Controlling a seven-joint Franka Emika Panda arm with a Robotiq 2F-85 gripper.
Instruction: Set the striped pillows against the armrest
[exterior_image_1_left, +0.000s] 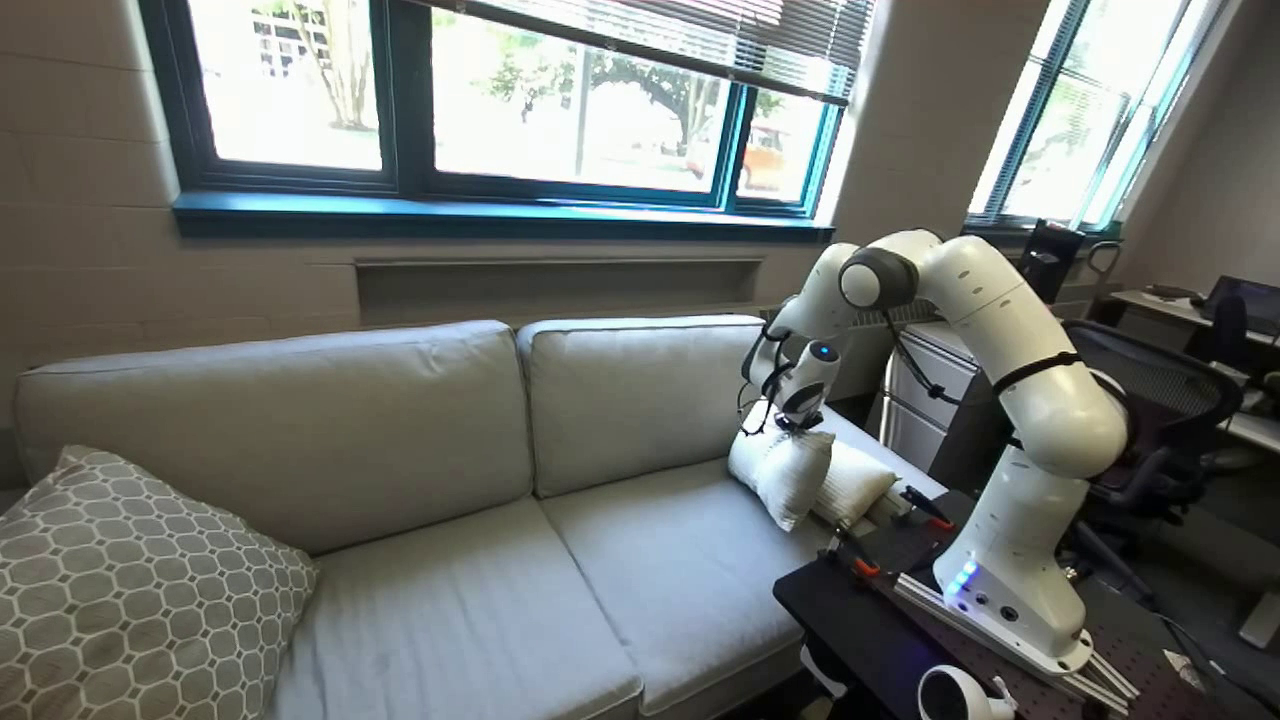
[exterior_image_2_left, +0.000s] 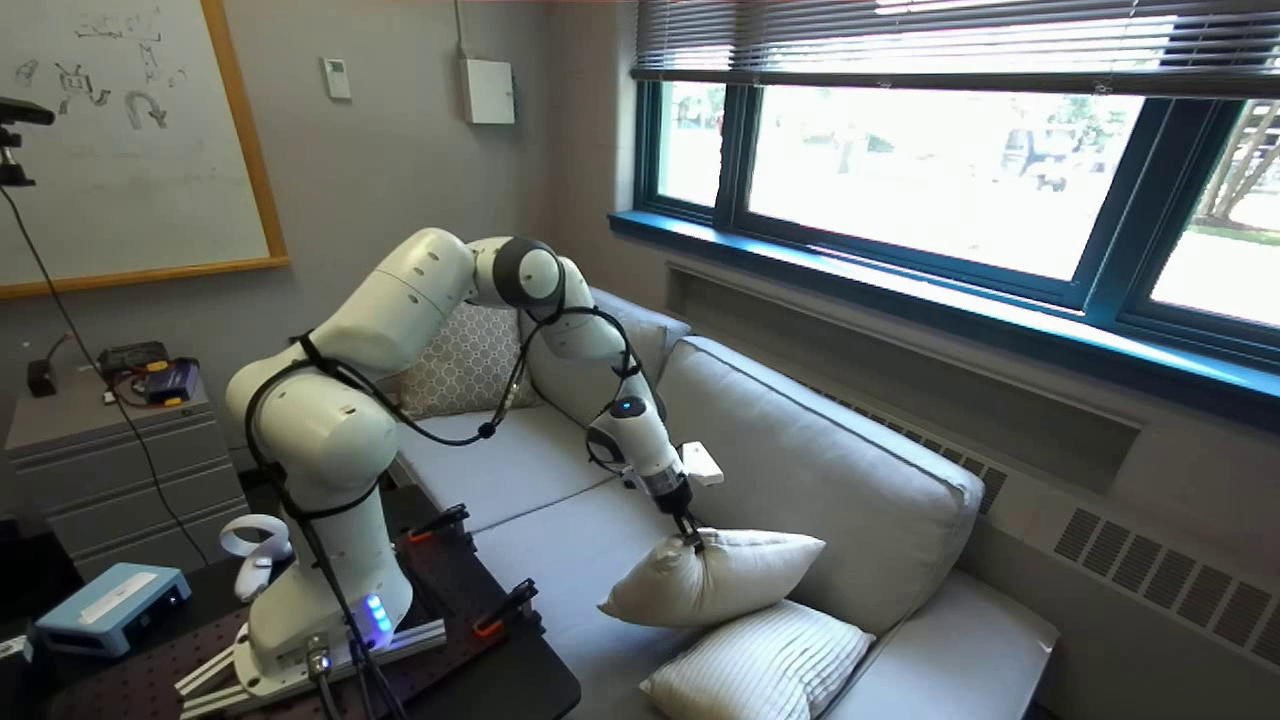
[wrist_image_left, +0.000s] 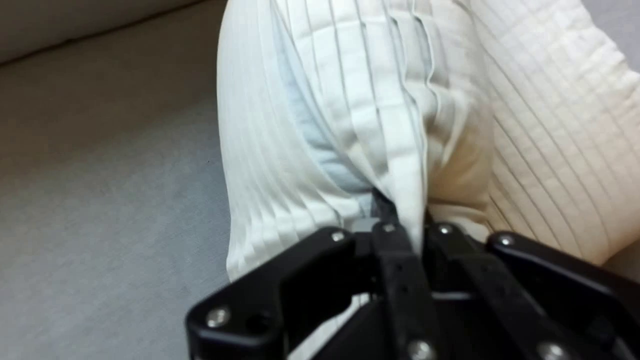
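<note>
My gripper (exterior_image_2_left: 692, 535) is shut on a pinched fold of a striped pillow (exterior_image_2_left: 700, 585), near its upper side. In the wrist view that pillow (wrist_image_left: 350, 90) bunches up between the fingertips, its pleats drawn together. Beyond it lies another striped pillow (exterior_image_2_left: 775, 660), on the seat beside the armrest (exterior_image_2_left: 970, 640). The held pillow is tilted and overlaps the lying one in both exterior views; whether its bottom rests on the seat I cannot tell. In an exterior view the armrest (exterior_image_1_left: 880, 450) shows behind the two pillows, partly hidden by them.
A lattice-patterned cushion (exterior_image_1_left: 150, 590) leans at the sofa's far end. Tall back cushions (exterior_image_2_left: 800, 470) stand behind the pillows. The black table (exterior_image_1_left: 850, 610) with clamps (exterior_image_1_left: 855, 550) borders the seat near the arm's base.
</note>
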